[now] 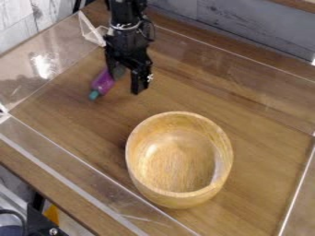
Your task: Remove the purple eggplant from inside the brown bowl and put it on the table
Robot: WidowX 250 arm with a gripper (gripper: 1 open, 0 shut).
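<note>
A black pincer (127, 81) hangs open over the grained wooden tabletop (246, 101). The glossy purple eggplant (101, 85) lies just left of it; the round, thick-rimmed brown bowl (180, 158) sits below-right.

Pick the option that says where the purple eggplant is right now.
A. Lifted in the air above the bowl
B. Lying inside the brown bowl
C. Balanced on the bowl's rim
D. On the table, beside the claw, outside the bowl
D. The purple eggplant lies on the table just left of the open claw, well apart from the brown bowl, whose inside shows only bare wood.
</note>
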